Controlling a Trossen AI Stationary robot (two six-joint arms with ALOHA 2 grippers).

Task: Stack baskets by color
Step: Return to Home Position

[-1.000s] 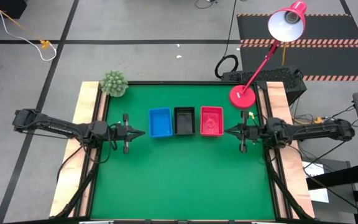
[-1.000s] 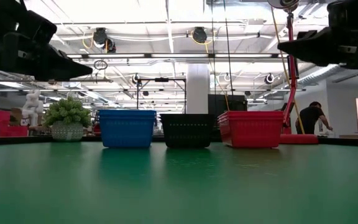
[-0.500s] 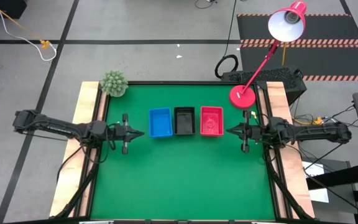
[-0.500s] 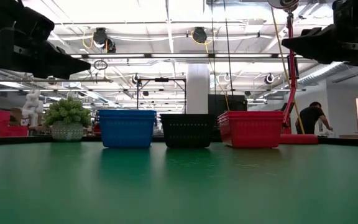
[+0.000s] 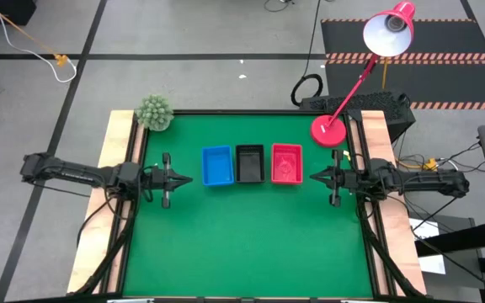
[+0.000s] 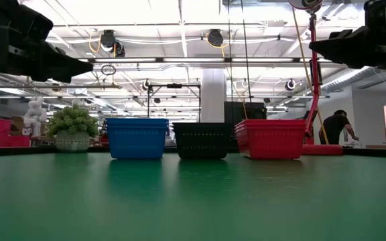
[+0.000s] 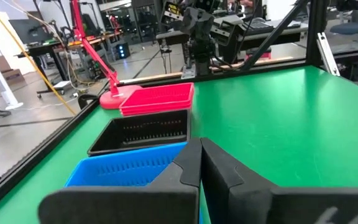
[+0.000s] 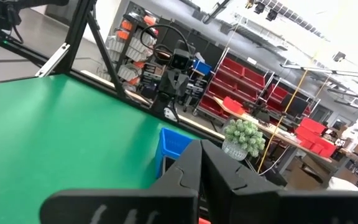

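On the far half of the green table (image 5: 242, 244), three piles of shallow rectangular plastic trays with perforated walls are being shown in one row. The blue baskets (image 5: 217, 166) are standing at the left, the black baskets (image 5: 249, 163) in the middle and the red baskets (image 5: 286, 163) at the right. Each pile is showing one colour only. The piles are standing upright, just beside one another. How many trays are sitting in each pile cannot be told.

The left gripper (image 5: 189, 178) is being held to the left of the blue baskets, apart from them, with its tip pointing right toward the row. Its two dark fingers (image 7: 185, 171) are being pressed together, and nothing is being held between them. The right gripper (image 5: 311, 177) is being held to the right of the red baskets, also apart from them, and it is pointing left. Its fingers (image 8: 188, 168) are likewise lying together with nothing between. From the low view, both grippers are seen hanging higher than the basket rims.

At the far right corner of the table, the round red base of a desk lamp (image 5: 328, 131) is resting. At the far left corner, a small green potted plant (image 5: 154, 112) is standing. Beyond the table, at the right of the room, a person (image 6: 332, 127) is seen.
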